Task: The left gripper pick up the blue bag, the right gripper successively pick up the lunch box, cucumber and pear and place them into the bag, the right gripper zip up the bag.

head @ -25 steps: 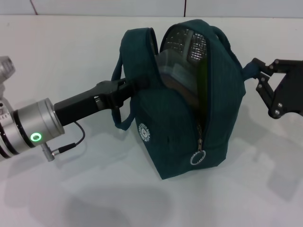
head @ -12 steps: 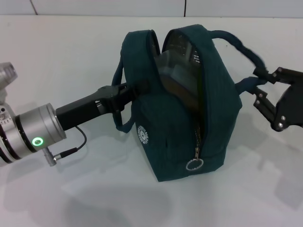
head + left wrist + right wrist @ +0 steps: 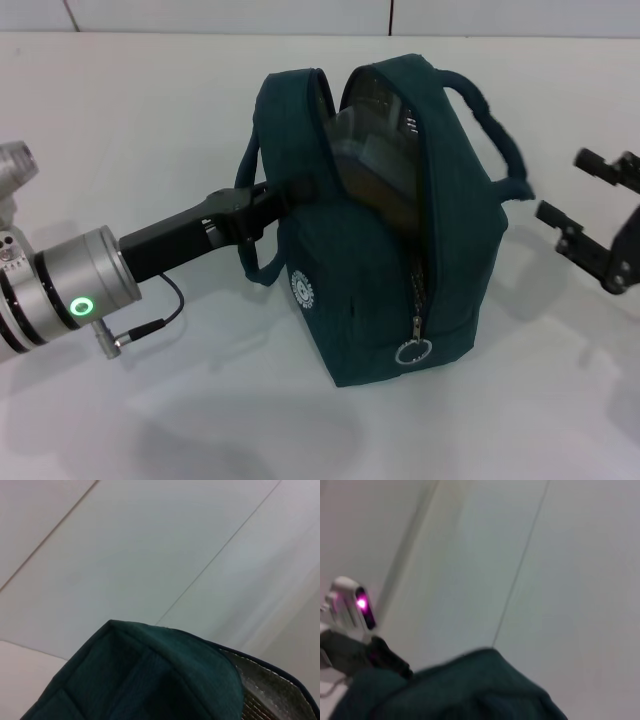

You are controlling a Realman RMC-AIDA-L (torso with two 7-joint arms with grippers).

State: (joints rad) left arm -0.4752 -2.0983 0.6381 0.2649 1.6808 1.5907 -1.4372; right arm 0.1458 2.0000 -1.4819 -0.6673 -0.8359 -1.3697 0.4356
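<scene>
The blue bag point(image 3: 385, 250) stands upright on the table, its zip open along the top and partway down the front, with the ring zip pull point(image 3: 412, 352) low on the front. Through the opening I see silver lining and the clear lunch box point(image 3: 362, 150). The cucumber and pear are hidden. My left gripper point(image 3: 285, 192) is shut on the bag's left side panel across the middle of the left handle. My right gripper point(image 3: 578, 190) is open and empty, just right of the bag's right handle point(image 3: 495, 130) and apart from it. The bag's fabric also shows in the left wrist view point(image 3: 150, 675) and the right wrist view point(image 3: 470, 690).
The white table point(image 3: 150, 120) lies all around the bag. My left arm's silver cylinder point(image 3: 70, 290) with a green light and a thin cable reaches in from the left. The left arm also shows in the right wrist view point(image 3: 350, 605).
My right gripper has let go of the right handle and drawn back to the right. The handle has dropped back against the bag, and the bag has settled slightly left.
</scene>
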